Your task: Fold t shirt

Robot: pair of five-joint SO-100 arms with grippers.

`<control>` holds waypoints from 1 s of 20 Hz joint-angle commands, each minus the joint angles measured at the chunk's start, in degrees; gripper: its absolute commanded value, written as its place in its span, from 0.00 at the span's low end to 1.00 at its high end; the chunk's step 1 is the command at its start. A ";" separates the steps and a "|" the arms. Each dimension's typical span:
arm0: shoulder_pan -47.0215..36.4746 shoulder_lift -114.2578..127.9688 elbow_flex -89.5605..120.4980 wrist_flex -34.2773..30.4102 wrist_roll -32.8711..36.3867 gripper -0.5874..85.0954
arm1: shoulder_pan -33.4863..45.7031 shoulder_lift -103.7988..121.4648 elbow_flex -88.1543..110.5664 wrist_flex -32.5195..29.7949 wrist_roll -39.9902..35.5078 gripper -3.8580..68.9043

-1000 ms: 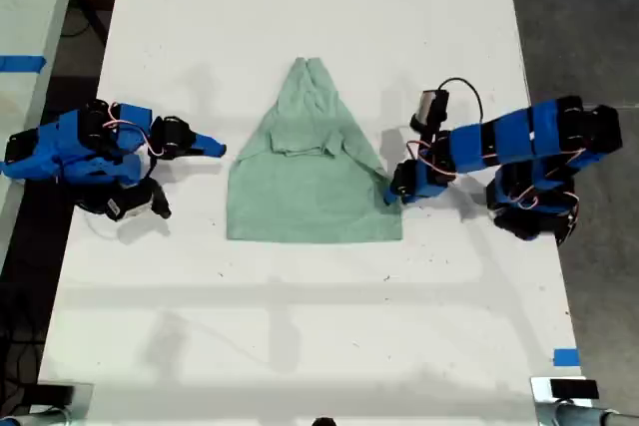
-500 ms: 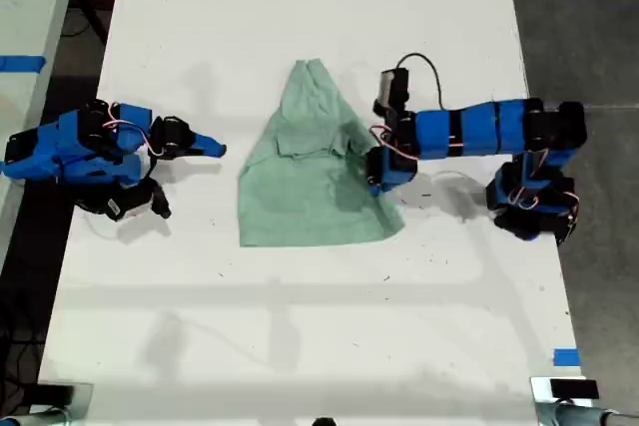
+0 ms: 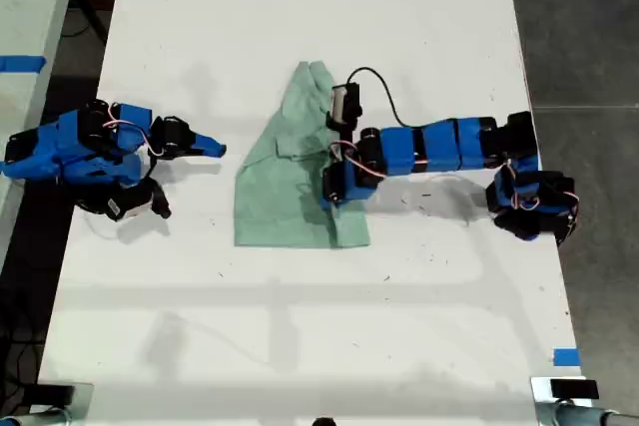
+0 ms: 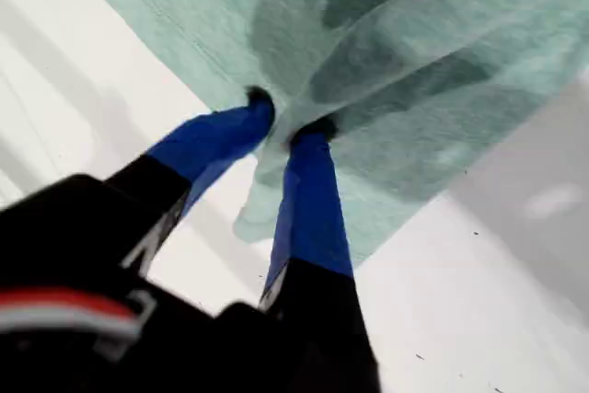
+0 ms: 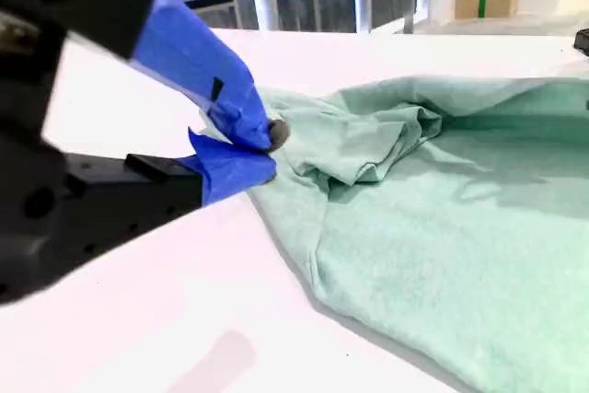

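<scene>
My first gripper point(image 3: 333, 194) pinches an edge of the pale mint-green cloth t shirt point(image 3: 283, 187), carrying it over the garment; my second gripper point(image 3: 213, 147), jaws closed and empty, rests beside it on the white table point(image 3: 300, 326).

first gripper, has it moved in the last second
Yes. My first gripper, shut on the t shirt, has travelled toward the exterior view's left, away from its base, dragging the edge over.

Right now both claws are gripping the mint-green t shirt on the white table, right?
Not both. Only my first claw grips the t shirt; the exterior view shows my second claw lying apart from it on the white table, holding nothing.
</scene>
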 commanded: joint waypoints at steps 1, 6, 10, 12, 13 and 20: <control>0.09 0.44 -0.35 -0.18 0.44 0.00 | -0.35 3.25 -4.31 -1.85 0.00 0.44; 0.44 0.44 -0.35 -0.26 0.44 0.00 | 2.81 17.14 17.14 5.54 2.29 0.08; 0.62 0.44 -0.26 -0.44 0.44 0.00 | 3.34 44.12 51.68 -1.85 8.53 0.08; 0.62 0.44 -0.26 -0.44 0.44 0.00 | 3.25 57.39 66.45 -7.38 10.55 0.08; 0.62 0.44 -0.26 -0.53 0.44 0.00 | 3.87 63.81 73.56 -9.76 11.43 0.08; 0.62 0.44 -0.18 -0.70 0.44 0.00 | 9.32 113.12 106.26 -7.12 8.79 0.08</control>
